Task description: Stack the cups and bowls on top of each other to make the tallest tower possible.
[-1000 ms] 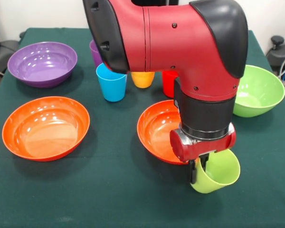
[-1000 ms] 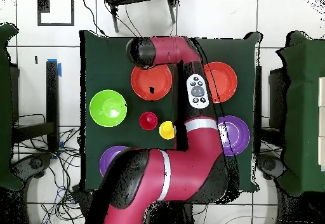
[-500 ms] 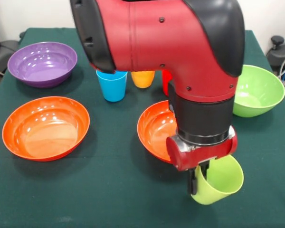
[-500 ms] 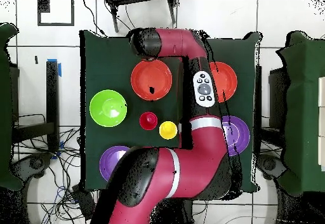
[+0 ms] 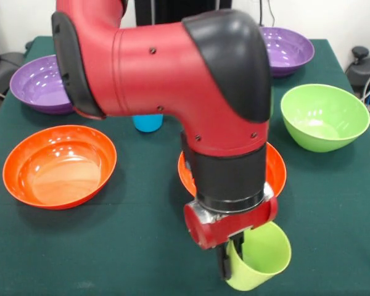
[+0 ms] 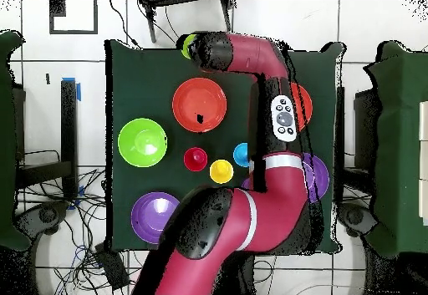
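Pincer (image 5: pixel 232 266), clamped on tilted green cup (image 5: pixel 259 256) by its rim above desk (image 5: pixel 142 246): best set down mouth-down, level, as tower base.

Desk (image 6: pixel 125 99), dark green, carried: orange bowl (image 6: pixel 199 104); light green bowl (image 6: pixel 142 141); purple bowl (image 6: pixel 152 216); red cup (image 6: pixel 195 159), yellow cup (image 6: pixel 221 171), blue cup (image 6: pixel 241 154); red arm (image 6: pixel 251 53) crossed above.

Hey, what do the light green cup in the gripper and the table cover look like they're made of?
The light green cup looks like glossy molded plastic: a smooth, even-coloured wall with a soft sheen. The table cover looks like dark green matte cloth, perhaps felt: it shows no shine or reflections.
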Controlling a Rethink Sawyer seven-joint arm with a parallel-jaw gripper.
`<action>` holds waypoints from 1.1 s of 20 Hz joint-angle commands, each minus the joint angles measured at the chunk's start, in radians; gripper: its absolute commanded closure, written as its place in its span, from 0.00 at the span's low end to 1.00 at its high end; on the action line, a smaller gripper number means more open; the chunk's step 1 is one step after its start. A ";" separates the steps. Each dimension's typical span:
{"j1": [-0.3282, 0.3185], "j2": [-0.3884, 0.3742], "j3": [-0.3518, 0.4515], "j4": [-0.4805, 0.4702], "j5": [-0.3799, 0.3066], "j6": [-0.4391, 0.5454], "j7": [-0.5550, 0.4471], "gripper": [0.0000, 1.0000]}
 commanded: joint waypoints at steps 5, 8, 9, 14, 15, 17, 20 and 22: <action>-0.036 0.014 0.072 0.062 -0.046 0.100 -0.406 1.00; -0.021 0.015 0.076 0.014 -0.044 0.151 -0.427 1.00; -0.023 0.014 0.076 0.008 -0.042 0.163 -0.432 1.00; -0.045 0.017 0.079 0.030 -0.038 0.173 -0.449 1.00; -0.046 0.019 0.081 0.028 -0.039 0.174 -0.449 1.00; -0.064 0.012 0.088 0.032 -0.032 0.186 -0.461 1.00; -0.089 -0.001 0.085 0.068 -0.033 0.176 -0.472 1.00; -0.094 0.000 0.085 0.077 -0.037 0.169 -0.473 1.00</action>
